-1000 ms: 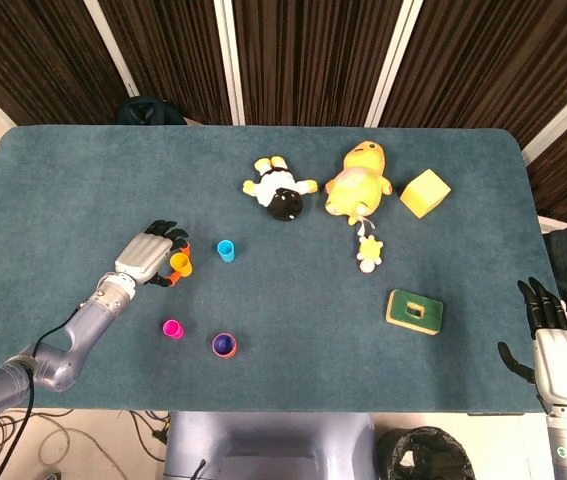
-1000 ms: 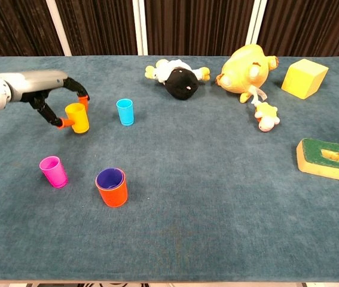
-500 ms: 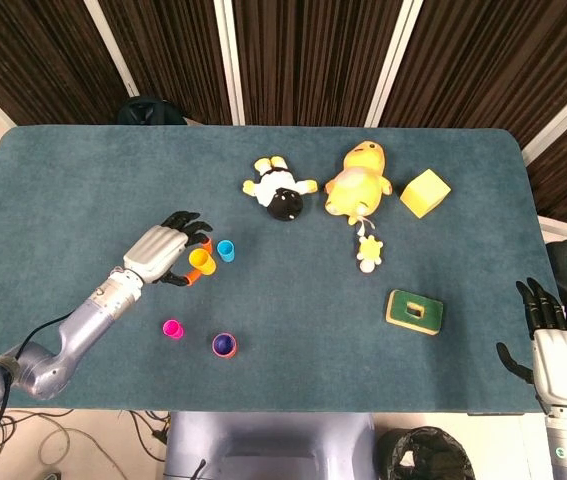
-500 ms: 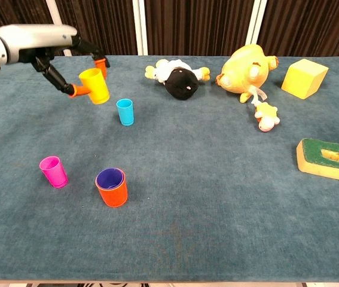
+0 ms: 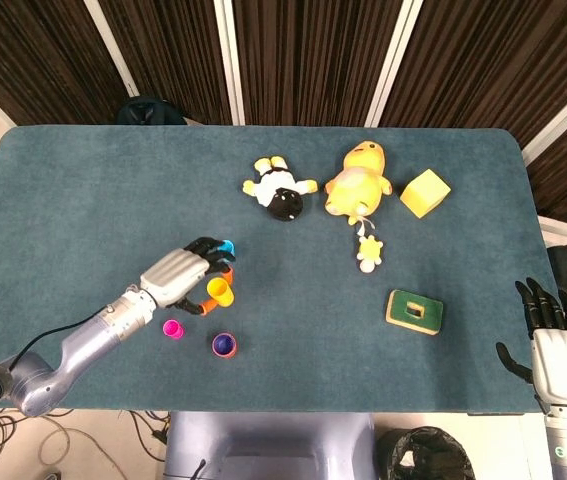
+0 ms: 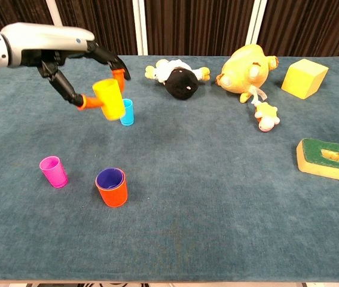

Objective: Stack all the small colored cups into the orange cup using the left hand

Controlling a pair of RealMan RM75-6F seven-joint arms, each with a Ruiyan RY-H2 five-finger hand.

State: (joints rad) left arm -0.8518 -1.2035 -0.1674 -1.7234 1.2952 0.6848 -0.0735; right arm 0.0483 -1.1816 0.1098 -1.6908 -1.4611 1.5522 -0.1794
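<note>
Left hand (image 6: 91,72) holds smooth tapered yellow cup (image 6: 109,98)

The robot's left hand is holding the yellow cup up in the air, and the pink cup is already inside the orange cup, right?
Not quite. The left hand does hold the yellow cup up, but the pink cup stands alone on the table. The chest view shows a purple cup inside the orange cup.

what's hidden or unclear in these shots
- Blue cup: chest view, partly behind the yellow cup; head view, mostly under the left hand.
- Right hand: head view only, wrist cut by the bottom edge.
- Green block: chest view, clipped at the right edge.
</note>
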